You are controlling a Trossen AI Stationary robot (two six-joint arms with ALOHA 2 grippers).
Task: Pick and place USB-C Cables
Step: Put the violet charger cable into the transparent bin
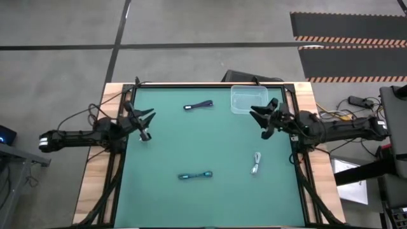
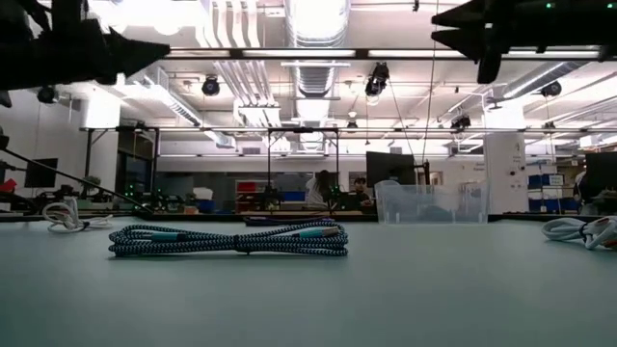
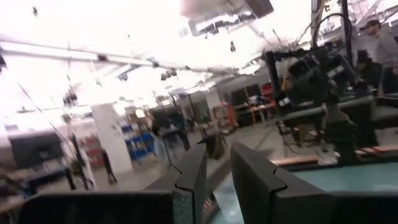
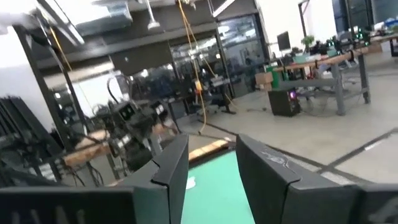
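Note:
Four USB-C cables lie on the green mat, each touched by no gripper. The dark navy cable [image 1: 198, 105] is at the far middle, the teal cable [image 1: 194, 175] [image 2: 229, 239] near the front, and the white-grey cable [image 1: 255, 163] [image 2: 581, 229] to the right. My left gripper [image 1: 150, 122] [image 3: 219, 168] hangs above the mat's left edge, open by a narrow gap, with nothing between its fingers. My right gripper [image 1: 256, 121] [image 4: 212, 162] hangs above the mat's right side, beside the clear container, open and holding nothing. Both point toward the middle of the table.
A clear plastic container [image 1: 247, 99] [image 2: 429, 202] stands at the far right of the mat. A small pale coiled cable [image 1: 145, 135] [image 2: 64, 217] lies on the mat under my left gripper. A black frame runs along the mat's edges. People stand in the room beyond the table.

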